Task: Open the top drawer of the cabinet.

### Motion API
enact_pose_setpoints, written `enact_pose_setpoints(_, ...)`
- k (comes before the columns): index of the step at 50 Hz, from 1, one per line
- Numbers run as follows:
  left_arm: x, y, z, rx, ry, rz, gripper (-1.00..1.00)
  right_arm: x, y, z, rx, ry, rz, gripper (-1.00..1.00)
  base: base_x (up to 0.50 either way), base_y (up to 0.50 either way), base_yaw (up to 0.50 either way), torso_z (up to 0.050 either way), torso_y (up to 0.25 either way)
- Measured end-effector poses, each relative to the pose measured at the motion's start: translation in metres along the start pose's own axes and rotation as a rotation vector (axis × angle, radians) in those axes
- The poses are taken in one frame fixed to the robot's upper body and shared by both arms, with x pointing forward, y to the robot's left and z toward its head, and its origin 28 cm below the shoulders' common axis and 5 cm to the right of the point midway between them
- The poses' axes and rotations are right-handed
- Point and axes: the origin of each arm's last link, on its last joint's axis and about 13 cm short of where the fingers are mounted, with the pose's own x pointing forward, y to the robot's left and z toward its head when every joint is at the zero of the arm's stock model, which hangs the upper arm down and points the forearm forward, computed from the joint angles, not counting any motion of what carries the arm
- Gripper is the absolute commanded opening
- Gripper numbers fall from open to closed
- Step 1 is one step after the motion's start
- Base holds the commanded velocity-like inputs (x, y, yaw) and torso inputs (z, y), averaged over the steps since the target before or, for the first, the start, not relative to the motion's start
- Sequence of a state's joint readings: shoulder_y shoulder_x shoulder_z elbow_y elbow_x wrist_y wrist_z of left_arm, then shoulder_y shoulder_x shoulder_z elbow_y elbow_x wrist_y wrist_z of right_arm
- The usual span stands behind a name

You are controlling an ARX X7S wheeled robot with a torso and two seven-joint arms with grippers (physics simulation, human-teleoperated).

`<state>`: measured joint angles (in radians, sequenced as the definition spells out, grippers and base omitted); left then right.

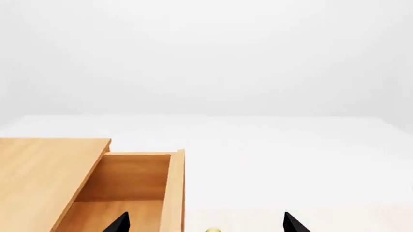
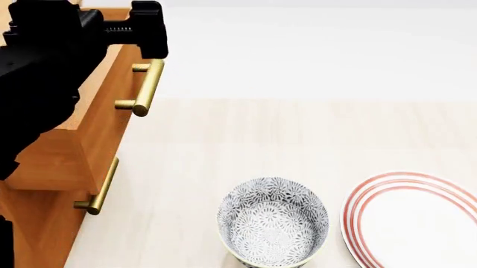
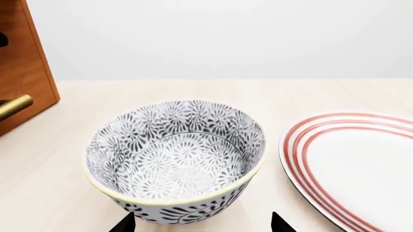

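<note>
The cabinet (image 2: 33,223) is orange-brown wood and stands at the left in the head view. Its top drawer (image 2: 104,128) juts forward past the front below it, and the left wrist view looks down into the top drawer's (image 1: 129,179) bare wooden box. A brass bar handle (image 2: 145,84) sits on the drawer front. My left gripper (image 1: 206,223) is open, its black fingertips (image 1: 119,223) wide apart on either side of the handle's end (image 1: 213,230). My right gripper (image 3: 201,223) is open just in front of the bowl, holding nothing.
A patterned grey-and-white bowl (image 2: 272,220) stands on the pale wooden surface in front of me, with a red-rimmed white plate (image 2: 414,218) to its right. A lower drawer's brass handle (image 2: 100,190) sticks out under the top one. The cabinet's corner (image 3: 22,63) lies left of the bowl.
</note>
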<state>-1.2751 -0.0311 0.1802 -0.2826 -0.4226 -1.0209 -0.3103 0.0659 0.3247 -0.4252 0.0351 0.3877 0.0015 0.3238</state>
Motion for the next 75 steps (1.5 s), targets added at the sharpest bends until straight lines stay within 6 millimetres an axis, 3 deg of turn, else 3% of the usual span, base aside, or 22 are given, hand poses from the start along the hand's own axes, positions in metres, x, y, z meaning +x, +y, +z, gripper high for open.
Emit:
enact_pose_setpoints(52, 0.01, 0.012, 0.042, -0.382, 0.218, 0.066, 1.0, -0.001, 0.001, -0.001, -0.012, -0.005, 0.011, 1.0, 0.0, 0.0, 0.0, 0.0, 0.0)
enact_pose_setpoints(75, 0.017, 0.015, 0.04, -0.494, 0.294, 0.1, 1.0, -0.001, 0.0, -0.001, -0.009, -0.001, 0.007, 1.0, 0.0, 0.0, 0.0, 0.0, 0.0)
